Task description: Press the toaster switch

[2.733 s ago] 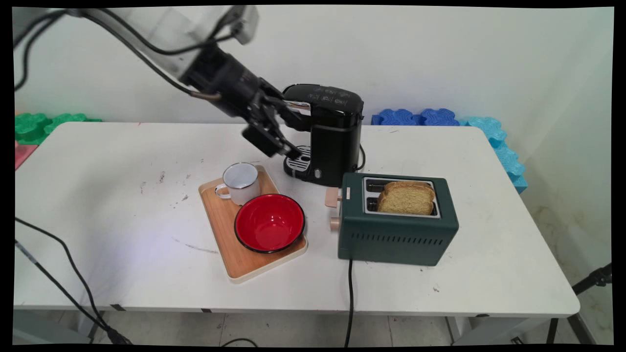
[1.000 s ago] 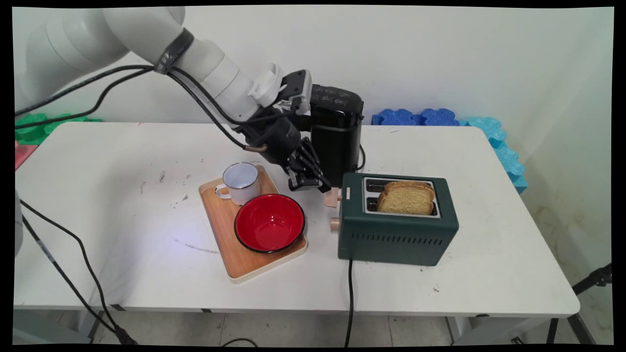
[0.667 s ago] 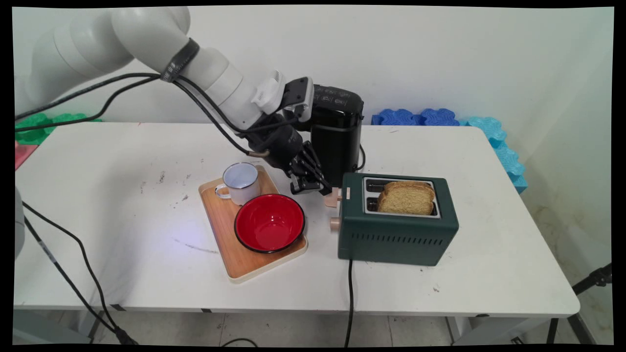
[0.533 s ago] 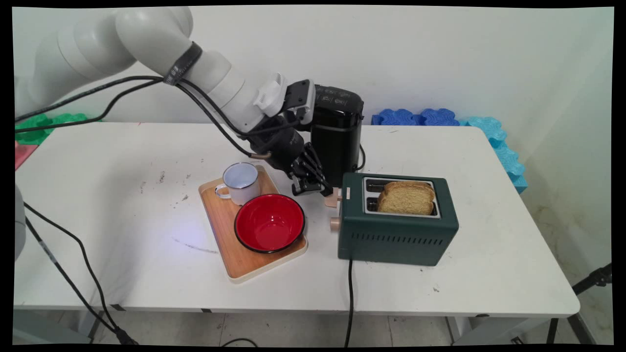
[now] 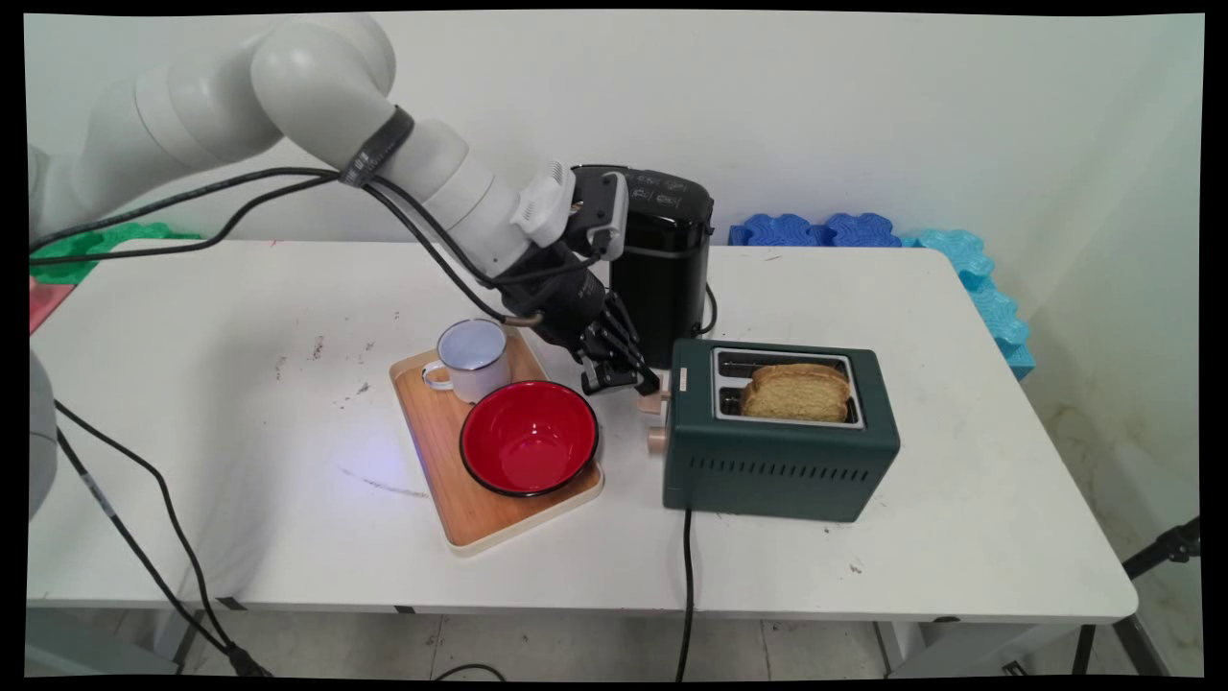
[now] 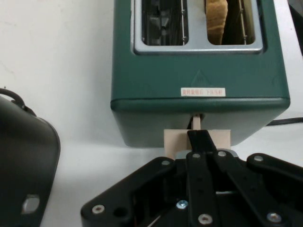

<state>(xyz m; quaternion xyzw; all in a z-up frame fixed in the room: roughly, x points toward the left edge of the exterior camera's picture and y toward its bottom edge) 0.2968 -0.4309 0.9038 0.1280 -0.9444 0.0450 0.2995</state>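
Resting on the beige lever (image 5: 650,403) at the green toaster's (image 5: 777,461) end face, the gripper (image 5: 628,382) has its fingers drawn together, gripping nothing; hand view shows the tips sitting on the lever's top. Bread (image 5: 796,392) stands in the near slot w/ its crust above the rim; the far slot looks empty. Judgement: any push here should run straight down the lever's slot, tips centred on the tab, so they don't slip off its edge or skid the toaster. Room is tight: coffee machine (image 5: 662,278) just behind the wrist, red bowl (image 5: 528,437) and mug (image 5: 472,360) on the tray (image 5: 451,480) just beside. Open space lies upward.
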